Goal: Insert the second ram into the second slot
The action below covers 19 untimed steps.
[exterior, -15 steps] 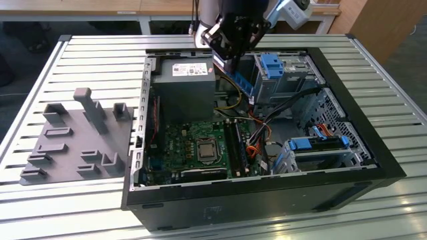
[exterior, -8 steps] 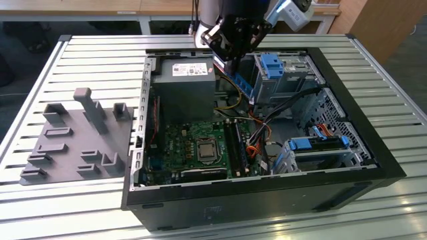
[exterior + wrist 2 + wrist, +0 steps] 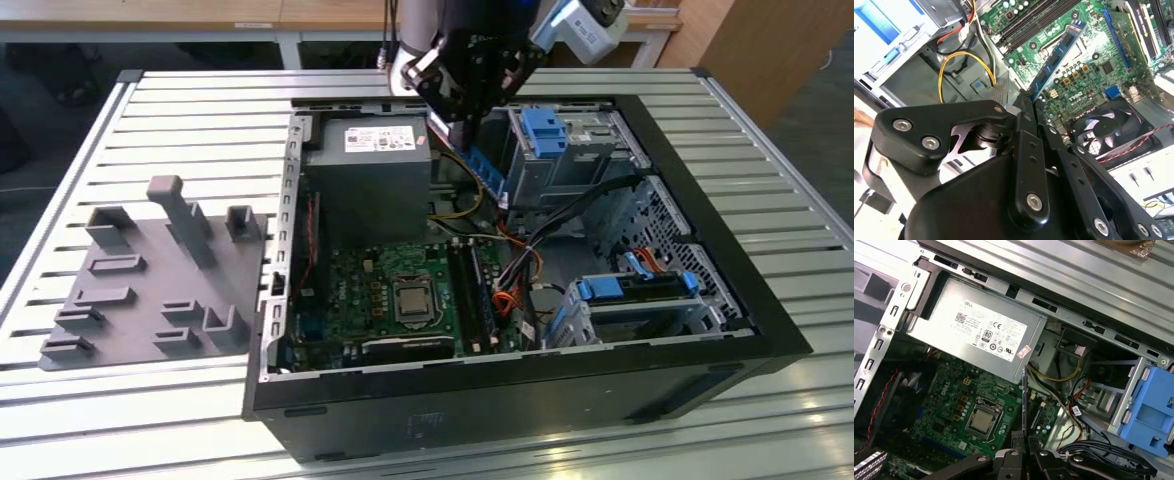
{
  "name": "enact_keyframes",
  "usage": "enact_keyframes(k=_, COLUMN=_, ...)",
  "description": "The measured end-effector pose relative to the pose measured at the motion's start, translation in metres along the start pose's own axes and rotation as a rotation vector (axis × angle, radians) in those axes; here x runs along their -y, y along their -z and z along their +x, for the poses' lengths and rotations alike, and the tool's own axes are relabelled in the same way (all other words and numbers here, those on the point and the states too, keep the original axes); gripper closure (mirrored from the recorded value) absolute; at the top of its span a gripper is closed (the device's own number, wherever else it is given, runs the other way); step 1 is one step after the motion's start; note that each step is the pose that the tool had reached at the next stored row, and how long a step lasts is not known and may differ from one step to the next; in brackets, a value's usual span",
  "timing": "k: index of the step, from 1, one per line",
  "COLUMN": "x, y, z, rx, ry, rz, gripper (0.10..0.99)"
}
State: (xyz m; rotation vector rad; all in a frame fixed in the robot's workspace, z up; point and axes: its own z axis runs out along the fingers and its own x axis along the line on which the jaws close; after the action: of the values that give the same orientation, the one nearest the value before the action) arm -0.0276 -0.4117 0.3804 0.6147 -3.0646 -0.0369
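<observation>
Exterior view, second ram (image 3: 487,176) gripped, above case (image 3: 534,400)

Robotics lab or workshop, open computer case (image 3: 534,420) lying on a slatted aluminium table (image 3: 174,120), grey fixture plate (image 3: 147,290) sitting beside it.

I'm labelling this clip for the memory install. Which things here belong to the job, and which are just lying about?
In the job: gripper, shut on the second ram; memory slots.
Just lying about: grey fixture tray, power supply, blue drive caddy, fan.
</observation>
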Motion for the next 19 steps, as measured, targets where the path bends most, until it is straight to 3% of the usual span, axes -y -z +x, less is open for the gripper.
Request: enact_keyframes(k=19, x=0.0, y=-0.0006, z=0.0, rx=0.003, ry=-0.118, rz=-0.001, gripper=0.949)
